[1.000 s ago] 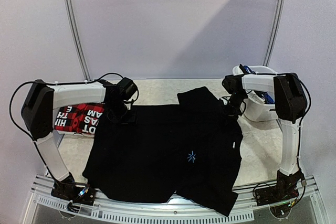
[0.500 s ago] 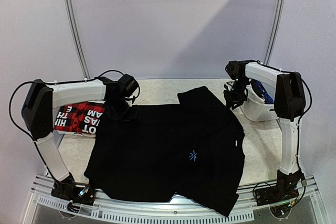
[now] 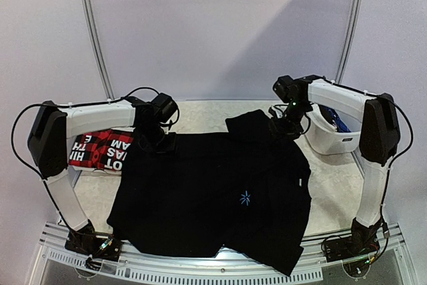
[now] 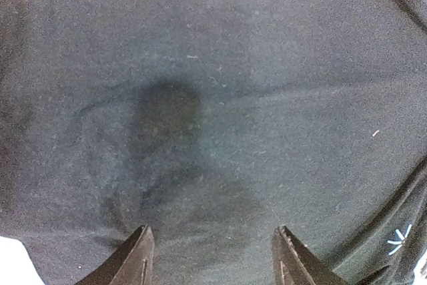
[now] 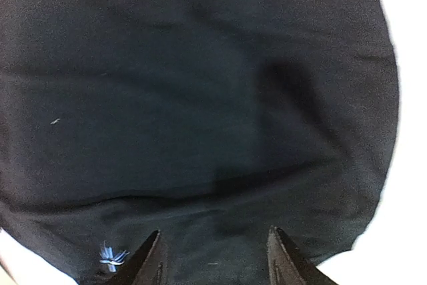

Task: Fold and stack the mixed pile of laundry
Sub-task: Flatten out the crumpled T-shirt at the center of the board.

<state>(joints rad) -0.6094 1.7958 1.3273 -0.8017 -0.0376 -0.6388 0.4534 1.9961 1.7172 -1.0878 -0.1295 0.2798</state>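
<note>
Hovering over black garment (image 3: 213, 178): left hand (image 4: 213, 238), right hand (image 5: 213, 239) half-open, apparently empty.

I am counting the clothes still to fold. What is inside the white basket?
A bit of blue cloth shows inside the white basket; its wall and the right arm hide the rest.
</note>
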